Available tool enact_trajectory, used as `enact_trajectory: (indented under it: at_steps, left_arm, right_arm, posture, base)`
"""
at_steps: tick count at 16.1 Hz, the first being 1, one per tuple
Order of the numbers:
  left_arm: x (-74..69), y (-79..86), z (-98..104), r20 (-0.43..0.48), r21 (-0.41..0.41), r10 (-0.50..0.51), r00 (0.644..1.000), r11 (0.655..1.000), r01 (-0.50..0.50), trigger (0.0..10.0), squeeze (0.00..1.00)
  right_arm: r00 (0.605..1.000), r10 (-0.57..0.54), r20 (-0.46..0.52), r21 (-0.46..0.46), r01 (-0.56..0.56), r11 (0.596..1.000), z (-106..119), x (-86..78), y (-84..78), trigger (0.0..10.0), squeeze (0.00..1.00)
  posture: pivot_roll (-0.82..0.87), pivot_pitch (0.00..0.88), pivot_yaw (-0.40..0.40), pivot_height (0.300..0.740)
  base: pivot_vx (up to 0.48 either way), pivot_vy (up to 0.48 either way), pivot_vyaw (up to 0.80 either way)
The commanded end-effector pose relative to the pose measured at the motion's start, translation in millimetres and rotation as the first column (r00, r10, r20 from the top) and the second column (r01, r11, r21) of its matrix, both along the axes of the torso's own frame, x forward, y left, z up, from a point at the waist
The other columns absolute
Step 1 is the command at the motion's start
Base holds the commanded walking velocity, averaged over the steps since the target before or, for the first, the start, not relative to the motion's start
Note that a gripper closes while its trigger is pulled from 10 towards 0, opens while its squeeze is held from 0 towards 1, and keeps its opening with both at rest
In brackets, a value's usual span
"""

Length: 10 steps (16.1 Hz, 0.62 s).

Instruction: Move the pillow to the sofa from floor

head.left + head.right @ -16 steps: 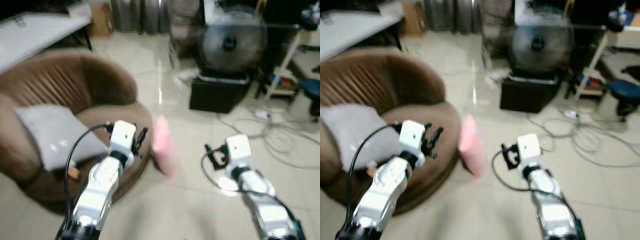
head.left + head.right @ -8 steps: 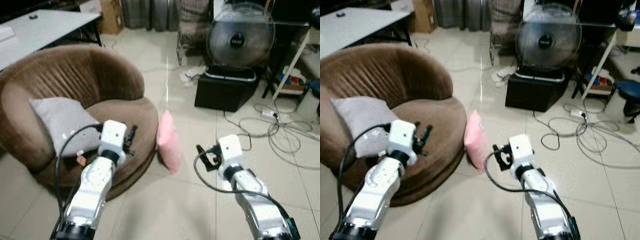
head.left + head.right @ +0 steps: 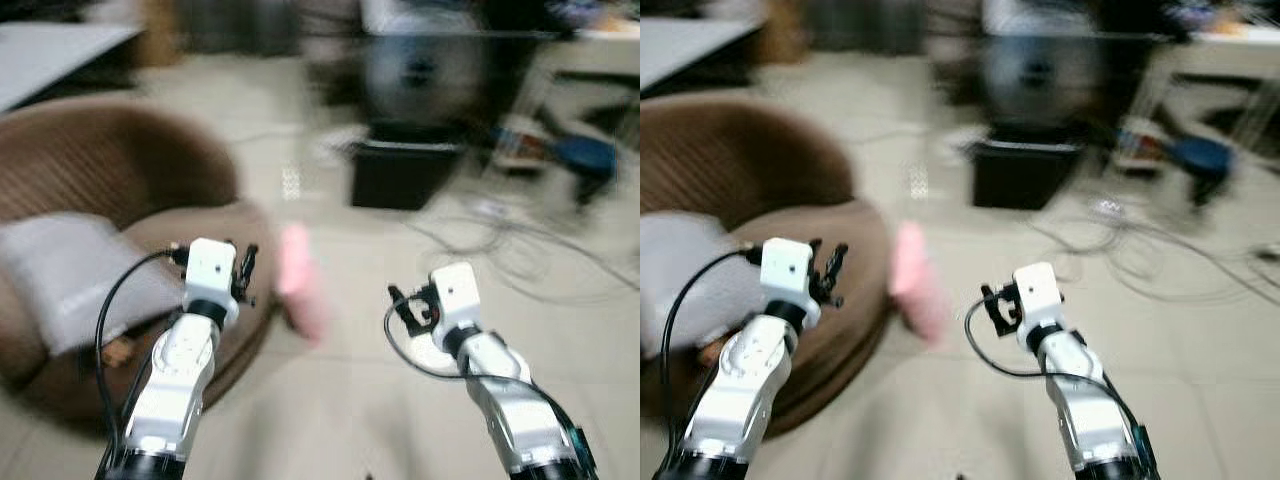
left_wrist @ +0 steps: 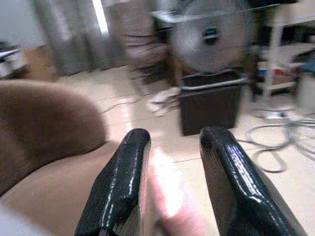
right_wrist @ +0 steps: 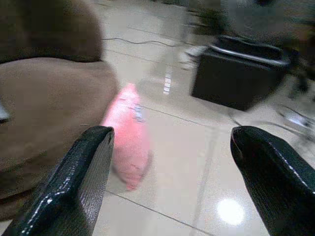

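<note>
A pink pillow stands on edge on the tiled floor, leaning against the front of the round brown sofa. The picture is blurred. My left gripper is raised in front of the sofa's seat, just left of the pillow, its fingers open and empty. In the left wrist view the pillow shows between the two fingers. My right gripper hovers to the right of the pillow, open wide and empty. The right wrist view has the pillow ahead on the floor.
A grey cushion lies on the sofa seat. Behind stand a black box with a fan on it, and loose cables trail over the floor at right. A white table is at the far left.
The whole picture has shifted and blurred, so the camera has moved. Both grippers stay raised and empty on either side of the pillow.
</note>
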<state>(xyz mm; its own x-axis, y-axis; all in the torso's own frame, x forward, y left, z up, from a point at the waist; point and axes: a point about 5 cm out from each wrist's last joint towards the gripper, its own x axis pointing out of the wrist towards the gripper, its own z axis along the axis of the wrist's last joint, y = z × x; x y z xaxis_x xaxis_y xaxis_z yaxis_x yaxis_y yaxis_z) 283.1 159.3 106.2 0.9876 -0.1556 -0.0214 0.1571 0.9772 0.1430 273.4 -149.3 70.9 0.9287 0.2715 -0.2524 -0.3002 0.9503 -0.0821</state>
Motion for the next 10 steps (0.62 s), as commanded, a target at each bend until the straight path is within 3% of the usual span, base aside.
enact_trajectory:
  at_steps: [1, 5, 10]
  left_arm:
    - [2.4, 1.5, 5.1, 0.022, 0.004, 0.001, 1.000, 1.000, -0.001, 10.0, 0.00]
    - [4.3, 2.4, 6.0, 0.026, 0.007, 0.002, 1.000, 1.000, -0.002, 10.0, 0.00]
    - [6.9, -0.3, 5.5, 0.024, 0.013, -0.012, 1.000, 1.000, 0.012, 10.0, 0.00]
  right_arm:
    - [1.000, -0.015, -0.004, -0.001, 0.015, 1.000, -0.3, 1.2, -4.1, 10.0, 0.00]
    - [1.000, -0.022, -0.004, -0.003, 0.022, 1.000, -0.5, 0.6, -4.9, 10.0, 0.00]
    - [0.999, -0.042, -0.006, -0.016, 0.041, 0.999, -1.5, -1.1, -9.5, 10.0, 0.00]
  posture:
    - [0.01, 0.000, 0.031, 0.740]
    - [0.00, 0.000, 0.036, 0.740]
    - [-0.01, 0.000, 0.046, 0.740]
  base:
    - [0.277, 0.000, -0.80]
    - [0.288, 0.000, -0.71]
    - [0.296, 0.000, 0.00]
